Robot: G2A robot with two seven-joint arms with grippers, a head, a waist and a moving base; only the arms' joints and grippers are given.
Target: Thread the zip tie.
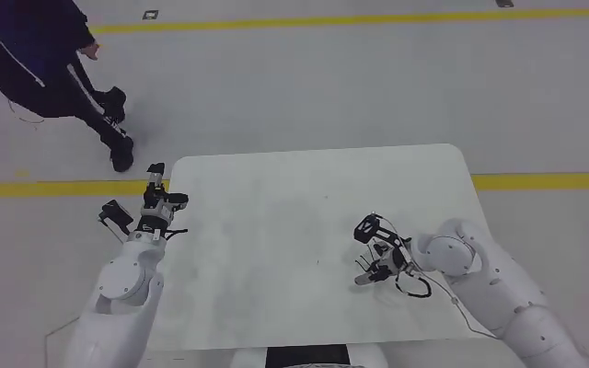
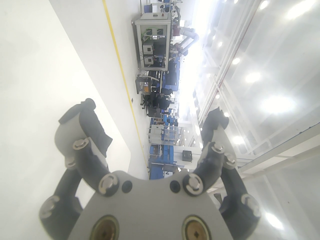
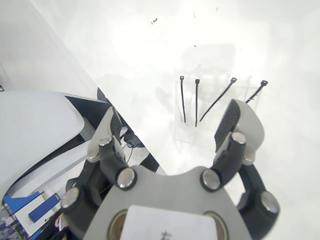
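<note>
The right gripper [image 3: 172, 108] hangs over the right part of the white tabletop [image 1: 276, 276]. Its jaws are spread wide, with nothing between them. In the top view this right gripper [image 1: 363, 250] sits well in from the tabletop's edge.

Just past the jaws, four black zip ties [image 3: 196, 103] lie side by side on a clear rectangular stand [image 3: 190, 133] that holds them raised above the tabletop. All four have their square heads at the far end from the gripper. The first zip tie [image 3: 183, 99] and the one next to it lie straight and nearly parallel. The third zip tie [image 3: 217, 101] slants away from them. The fourth zip tie [image 3: 255, 92] slants the same way, and its tail is hidden behind one ribbed pad [image 3: 228, 118] of the gripper. None of the ties is looped or touched by the jaws.

A white label [image 3: 172, 221] is stuck on the right wrist housing. Its dark print is cut off at the picture's edge and cannot be read. A few small dark specks [image 3: 153, 21] lie farther off on the tabletop.

The left gripper [image 1: 158, 193] is at the tabletop's left edge, well apart from the ties. In its own wrist view the left gripper [image 2: 152, 108] has its jaws spread and empty, pointing out toward the room. A yellow line [image 1: 322, 18] runs across the floor beyond the tabletop.
</note>
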